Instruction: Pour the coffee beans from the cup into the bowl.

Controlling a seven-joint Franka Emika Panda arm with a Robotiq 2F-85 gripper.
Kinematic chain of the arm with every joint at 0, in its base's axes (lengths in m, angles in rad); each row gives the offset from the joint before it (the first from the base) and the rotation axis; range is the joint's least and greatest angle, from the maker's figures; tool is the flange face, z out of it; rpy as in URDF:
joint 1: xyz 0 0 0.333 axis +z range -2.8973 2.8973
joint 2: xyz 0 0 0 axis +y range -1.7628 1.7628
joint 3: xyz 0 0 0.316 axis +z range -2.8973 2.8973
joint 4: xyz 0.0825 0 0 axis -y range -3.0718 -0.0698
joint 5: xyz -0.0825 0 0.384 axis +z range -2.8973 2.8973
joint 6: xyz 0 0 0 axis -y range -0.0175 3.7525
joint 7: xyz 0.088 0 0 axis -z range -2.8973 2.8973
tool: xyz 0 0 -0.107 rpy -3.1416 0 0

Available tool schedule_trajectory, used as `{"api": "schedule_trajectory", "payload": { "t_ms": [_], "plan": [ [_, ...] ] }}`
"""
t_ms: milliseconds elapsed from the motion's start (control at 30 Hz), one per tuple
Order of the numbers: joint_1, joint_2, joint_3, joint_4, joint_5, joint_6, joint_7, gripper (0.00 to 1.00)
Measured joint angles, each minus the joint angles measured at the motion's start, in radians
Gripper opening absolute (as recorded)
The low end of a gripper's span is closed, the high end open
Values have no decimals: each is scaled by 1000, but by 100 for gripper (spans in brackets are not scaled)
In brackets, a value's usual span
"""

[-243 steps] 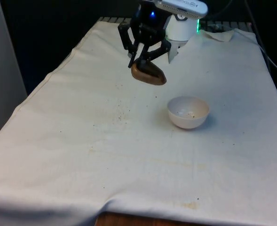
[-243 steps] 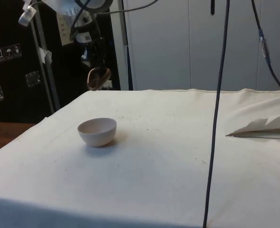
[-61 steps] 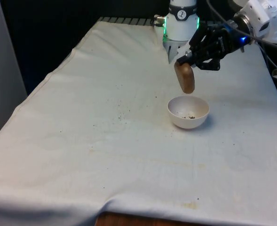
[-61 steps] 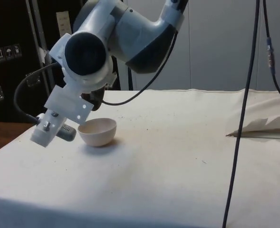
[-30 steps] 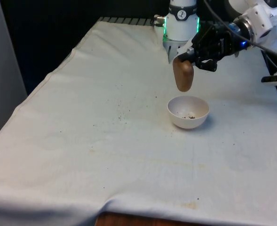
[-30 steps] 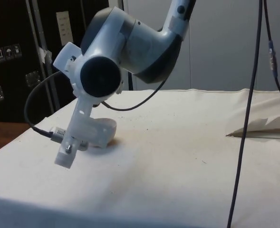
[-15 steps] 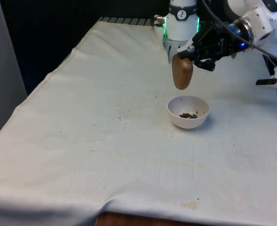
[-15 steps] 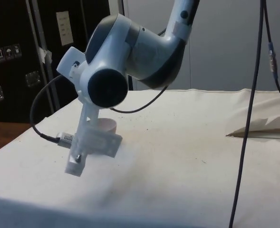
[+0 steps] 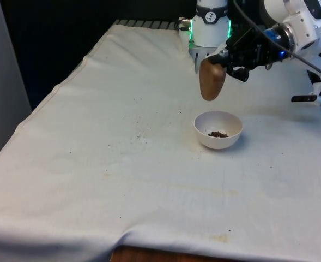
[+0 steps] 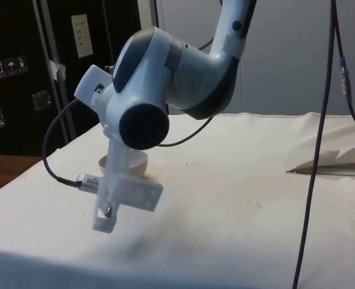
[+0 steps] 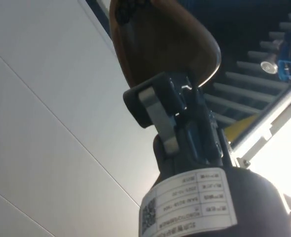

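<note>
A brown wooden cup [image 9: 211, 80] hangs mouth-down over the table, just above and slightly to the front view's left of a white bowl [image 9: 218, 130]. My black gripper [image 9: 229, 61] is shut on the cup's upper edge, reaching in from the front view's right. A small heap of dark coffee beans [image 9: 218, 134] lies at the bowl's bottom. In the wrist view the cup [image 11: 160, 44] sits clamped by a finger [image 11: 157, 111]. In the side view the white arm [image 10: 165, 90] hides most of the bowl [image 10: 138, 161].
A white cloth [image 9: 122, 164] covers the table, with a few dark specks [image 9: 140, 131] left of the bowl in the front view. A black cable [image 10: 319, 138] hangs down in the side view. A raised fold of the cloth lies at the side view's right.
The cup has tipped further and risen a little above the bowl over the last second. Beans that were few a second ago now form a small dark heap in the bowl.
</note>
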Motion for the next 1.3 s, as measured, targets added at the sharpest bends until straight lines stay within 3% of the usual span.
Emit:
{"api": "schedule_trajectory", "payload": {
  "t_ms": [867,1300],
  "plan": [
    [0,49,44,-3,-114,-170,-21,1],
    [0,52,47,-3,-118,-178,-19,1]
  ]
}}
